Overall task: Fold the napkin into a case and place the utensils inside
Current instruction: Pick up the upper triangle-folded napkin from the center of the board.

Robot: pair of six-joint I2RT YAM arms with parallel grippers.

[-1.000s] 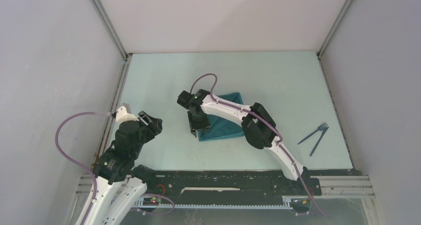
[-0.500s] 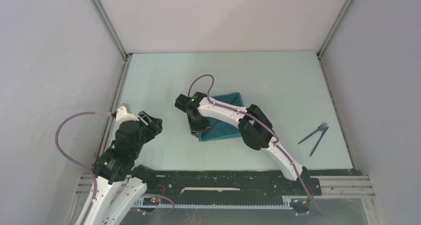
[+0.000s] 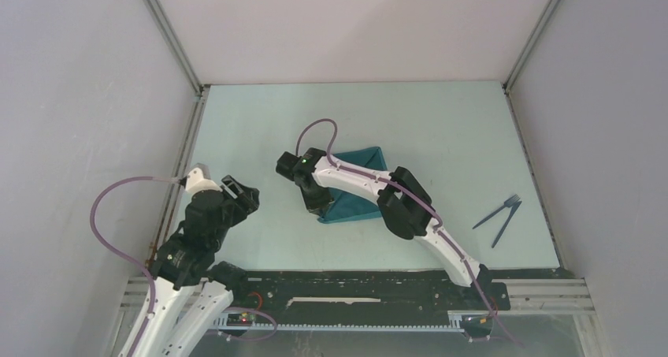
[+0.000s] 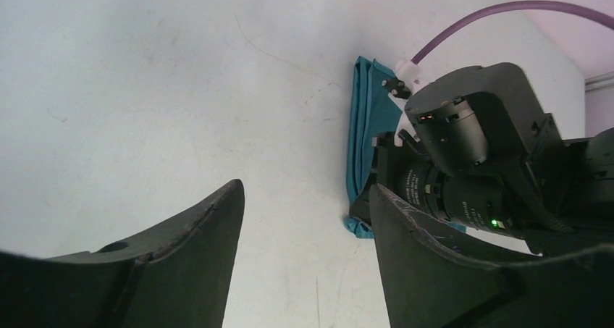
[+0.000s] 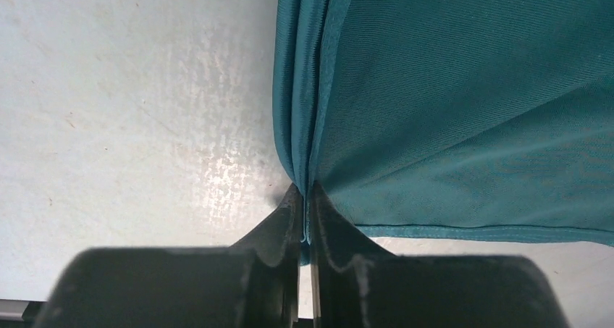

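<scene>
The teal napkin [image 3: 354, 191] lies partly folded in the middle of the table. My right gripper [image 3: 317, 205] is shut on its near left corner. In the right wrist view the cloth [image 5: 463, 103] runs up from the pinched fingertips [image 5: 289, 212], with a bunched folded edge on the left. The left wrist view shows that edge [image 4: 360, 132] beside the right wrist. My left gripper [image 3: 240, 193] is open and empty, left of the napkin and apart from it. The two dark utensils [image 3: 500, 213] lie crossed at the far right of the table.
Metal frame rails run along the table's left [image 3: 183, 148] and right [image 3: 536, 160] edges, with grey walls behind them. The right arm [image 3: 406, 203] reaches across the napkin from the near right.
My right gripper has closed on the napkin's corner, nudging it slightly inward. The left arm has barely moved.
</scene>
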